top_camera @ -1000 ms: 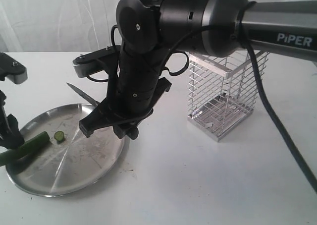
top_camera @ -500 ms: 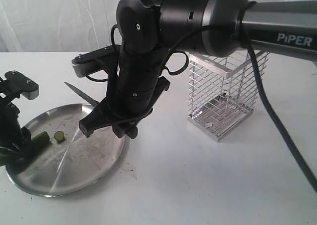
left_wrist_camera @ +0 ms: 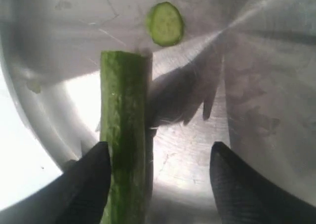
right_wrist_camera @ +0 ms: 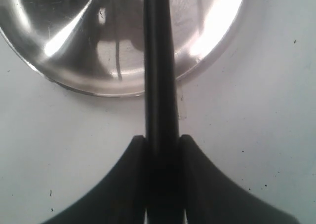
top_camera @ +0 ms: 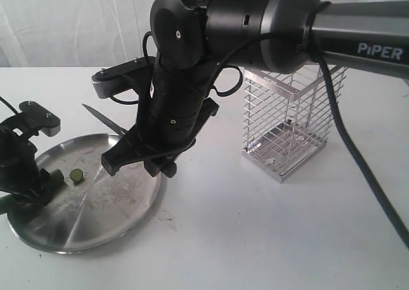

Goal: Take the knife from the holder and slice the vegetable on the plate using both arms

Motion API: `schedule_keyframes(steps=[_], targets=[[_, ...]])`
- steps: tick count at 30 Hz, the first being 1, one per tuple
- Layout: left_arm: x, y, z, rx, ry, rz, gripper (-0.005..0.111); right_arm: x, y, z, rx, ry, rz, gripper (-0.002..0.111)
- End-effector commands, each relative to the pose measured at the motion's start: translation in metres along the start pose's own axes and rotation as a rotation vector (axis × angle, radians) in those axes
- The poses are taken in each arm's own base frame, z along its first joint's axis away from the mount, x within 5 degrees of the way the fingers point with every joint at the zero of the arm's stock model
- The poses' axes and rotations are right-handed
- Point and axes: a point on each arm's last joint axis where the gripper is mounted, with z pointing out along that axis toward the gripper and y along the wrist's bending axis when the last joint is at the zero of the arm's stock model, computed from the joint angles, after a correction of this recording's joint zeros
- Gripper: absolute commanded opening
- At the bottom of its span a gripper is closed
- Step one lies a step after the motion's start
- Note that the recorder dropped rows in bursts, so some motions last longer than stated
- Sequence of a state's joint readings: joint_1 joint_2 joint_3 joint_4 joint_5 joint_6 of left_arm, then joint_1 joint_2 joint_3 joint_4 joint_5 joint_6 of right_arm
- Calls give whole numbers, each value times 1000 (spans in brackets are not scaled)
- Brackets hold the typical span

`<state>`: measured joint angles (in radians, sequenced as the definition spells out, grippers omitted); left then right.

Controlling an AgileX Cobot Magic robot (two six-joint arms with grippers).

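A white bench carries a round stainless steel plate on the near left and a tall silver wire holder on the right; the holder looks empty. The large right arm, marked "PiPER", reaches across from the right and hangs above the plate's right edge. Its gripper has both fingers pressed tight against the black handle of the knife. In the exterior view only the pointed blade tip shows, jutting out left of the arm above the far side of the plate, probably poised for a cut.

The left gripper sits low over the plate's left edge. Its wrist view shows the fingers spread apart, with the dark green cucumber lying on the plate between them. One finger is just beside the cucumber, possibly touching it, though this cannot be told for certain. The other stands well clear, so the cucumber is not clamped. This placement seems meant to steady the cucumber while the knife comes down.

A cut slice lies flat on the plate just beyond the cucumber's blunt cut end. The exterior view shows that slice as a small disc, but the left gripper hides most of the cucumber there. Only the right wrist view confirms the grip on the knife handle, while only the exterior view shows the holder.
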<state>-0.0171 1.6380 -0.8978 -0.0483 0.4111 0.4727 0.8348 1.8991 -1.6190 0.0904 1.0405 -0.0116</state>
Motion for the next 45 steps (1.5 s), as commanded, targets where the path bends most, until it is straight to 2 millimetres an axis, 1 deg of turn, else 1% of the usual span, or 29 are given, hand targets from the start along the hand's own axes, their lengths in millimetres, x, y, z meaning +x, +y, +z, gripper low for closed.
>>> schedule_keyframes(steps=[1, 8, 9, 11, 13, 14, 16, 18, 21, 25, 28, 32, 39, 43, 45], targets=[[-1, -1, 4, -10, -10, 1, 62, 0, -2, -5, 3, -20, -6, 0], [2, -1, 22, 14, 40, 4, 62, -1, -2, -5, 3, -26, -6, 0], [2, -1, 24, 17, 45, 4, 60, -1, -2, -5, 3, -29, -6, 0], [3, -1, 26, 22, 55, 11, 54, -1, -2, -5, 3, -29, -6, 0], [3, -1, 27, 21, 60, 17, 45, -1, -2, -5, 3, -29, -6, 0], [4, 0, 27, 17, 63, 24, 36, -1, -2, -5, 3, -29, -6, 0], [4, 0, 27, 13, 66, 33, 25, -1, -2, -5, 3, -29, -6, 0], [3, 1, 24, 4, 59, 69, 17, -2, -2, -5, 3, -35, -6, 0], [-4, 4, 15, 1, 41, 149, 17, -2, -2, -5, 3, -39, -6, 0], [-13, 7, 7, -12, 12, 175, 17, -3, -3, -5, 4, -46, -4, 0], [-21, -2, 7, -8, -6, 249, 17, -3, -3, -5, 4, -53, -5, 0], [-29, -13, 10, -10, -29, 350, 17, -4, -4, -5, 10, -54, 27, 0], [-33, -11, 13, -42, -66, 372, 17, -3, -4, -5, 15, -46, 90, 0], [-30, -12, 25, -12, -26, 373, 17, -4, -5, -5, 16, -58, 141, 0], [-31, -13, 29, -12, -26, 373, 21, -4, -5, -5, 16, -56, 145, 0]])
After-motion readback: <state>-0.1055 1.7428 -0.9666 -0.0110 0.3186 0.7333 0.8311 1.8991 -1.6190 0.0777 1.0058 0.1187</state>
